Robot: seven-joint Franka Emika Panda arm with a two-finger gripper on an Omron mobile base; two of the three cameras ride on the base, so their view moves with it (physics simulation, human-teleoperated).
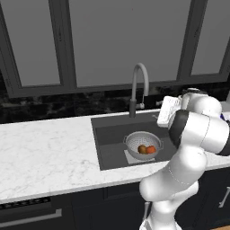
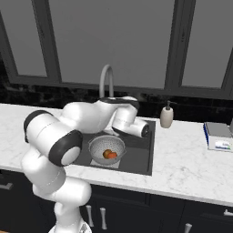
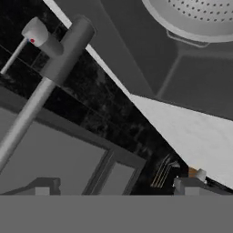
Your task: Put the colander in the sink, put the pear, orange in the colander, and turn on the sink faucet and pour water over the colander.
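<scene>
Fruit loaded; arm moving on to the tap step.

The colander (image 1: 143,144) sat in the sink (image 1: 108,143) on the lighter patch at its bottom, with the pear (image 1: 142,149) and the orange (image 1: 151,149) touching side by side inside it, so the first two steps looked done. The gripper (image 3: 116,189) was roughly level with the base of the faucet (image 1: 139,87), over the right part of the sink, its fingers spread wide and holding nothing. In the hand view the small lever (image 3: 34,38) stuck out beside the dark base of the faucet, with the colander's rim at the top edge. No water was visible. Judged next: bring the open fingers up to that lever and push it over, with the spout still arched over the sink, which should wet the colander.
</scene>
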